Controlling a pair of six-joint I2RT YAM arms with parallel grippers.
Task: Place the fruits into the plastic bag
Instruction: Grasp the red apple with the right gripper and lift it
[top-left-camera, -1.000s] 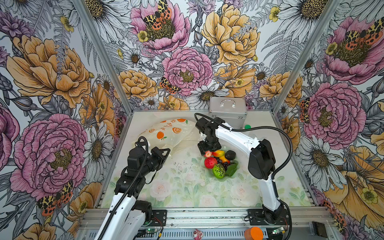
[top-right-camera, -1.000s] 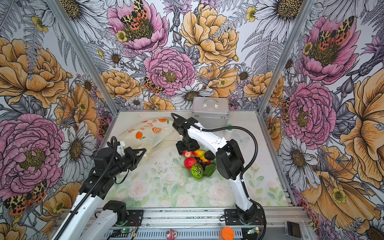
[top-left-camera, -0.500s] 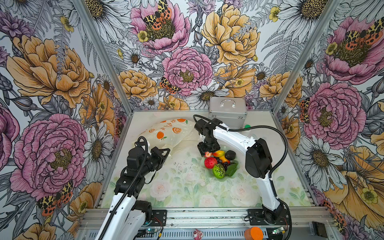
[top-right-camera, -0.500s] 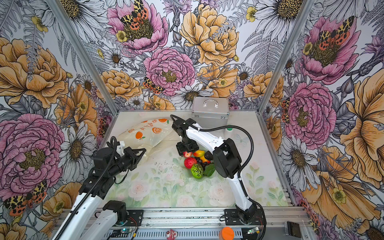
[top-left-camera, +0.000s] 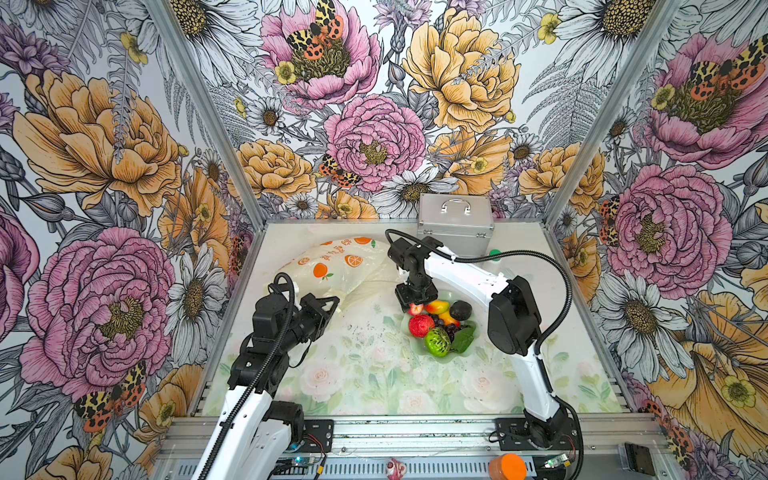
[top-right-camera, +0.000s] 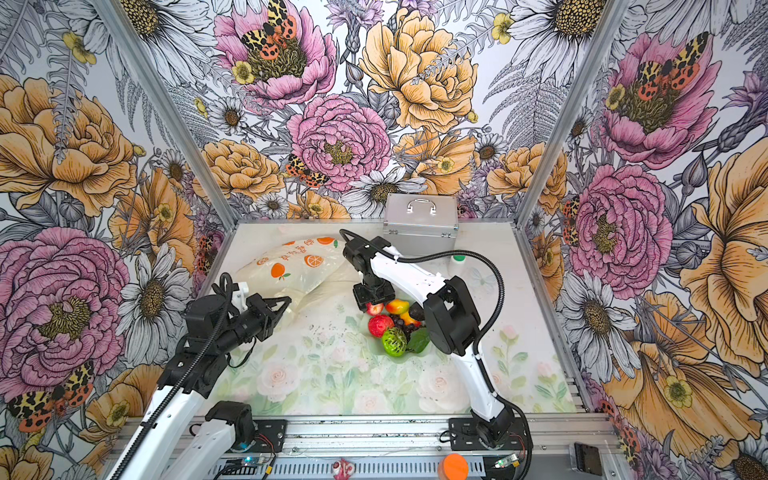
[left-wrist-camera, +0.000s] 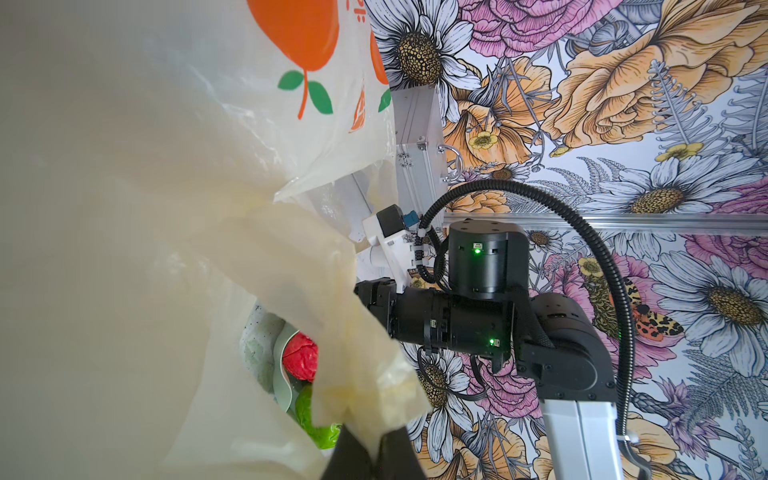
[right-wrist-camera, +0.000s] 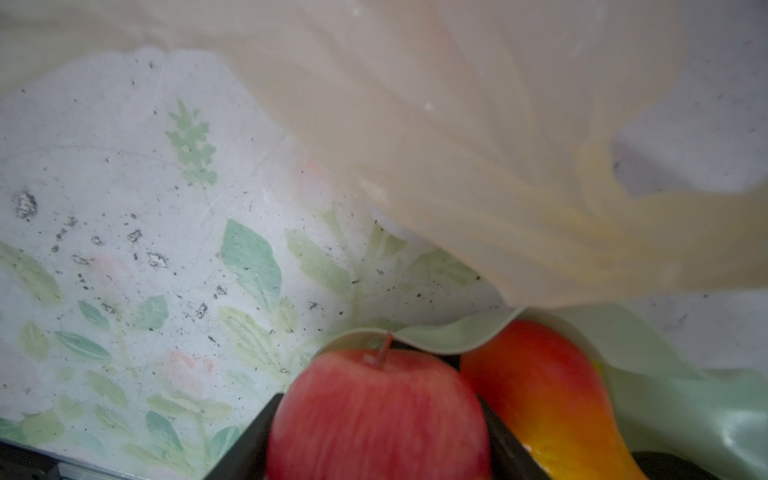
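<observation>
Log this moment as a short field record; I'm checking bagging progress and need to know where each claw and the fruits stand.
left claw: shut on the plastic bag edge, holding it lifted
right claw: over the dish, fingers flanking the apple; whether it is clamped is unclear
fruits in bag: none visible
in dish: apple, mango, strawberry, kiwi half, avocado
behind: metal case

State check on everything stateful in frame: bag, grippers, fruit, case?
Translucent cream-yellow plastic bag: lying down, one edge lifted.
Left gripper: shut on that bag edge.
Pink-red toy apple: in the pale green scalloped dish.
Right gripper: straddles the apple, grip unclear.
Silver metal case: closed.
</observation>
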